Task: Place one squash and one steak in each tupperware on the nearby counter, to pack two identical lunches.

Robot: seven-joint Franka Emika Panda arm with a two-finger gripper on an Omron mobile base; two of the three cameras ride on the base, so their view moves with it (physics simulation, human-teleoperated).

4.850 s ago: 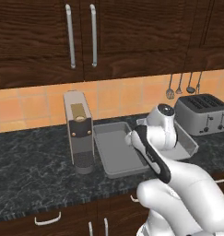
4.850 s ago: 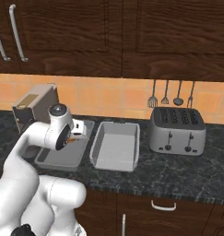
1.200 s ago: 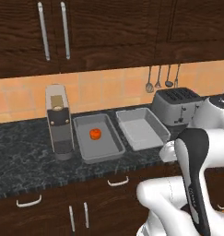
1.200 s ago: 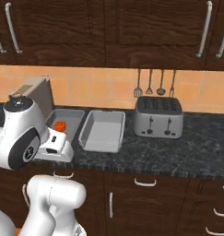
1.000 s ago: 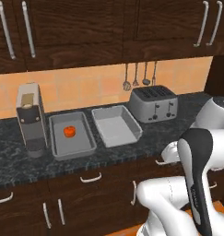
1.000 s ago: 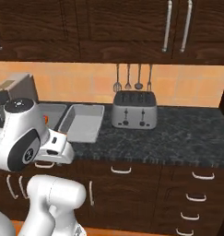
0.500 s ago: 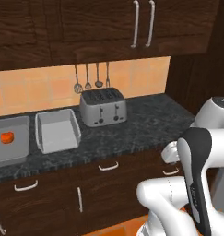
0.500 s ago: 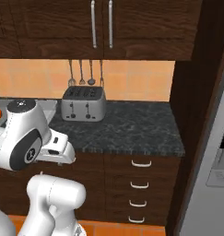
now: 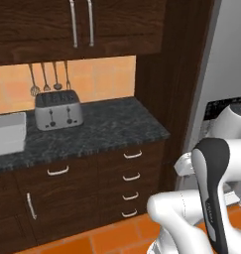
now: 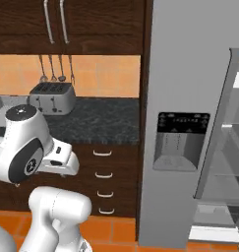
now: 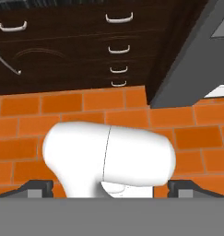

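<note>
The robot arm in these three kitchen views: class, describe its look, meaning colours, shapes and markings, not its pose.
The arm is built of glossy white rounded shells. One link carries a long dark grey-black panel with small pale lettering. In the right base view a bulbous white joint has a dark round cap. The gripper has two small dark grey finger tips.

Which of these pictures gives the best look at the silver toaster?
The left base view: the toaster stands whole on the dark counter, its front, slots and levers plain, under the hanging utensils. The right base view shows it farther off, its lower left corner behind the robot's white arm. The hand view looks at drawers and floor.
</note>
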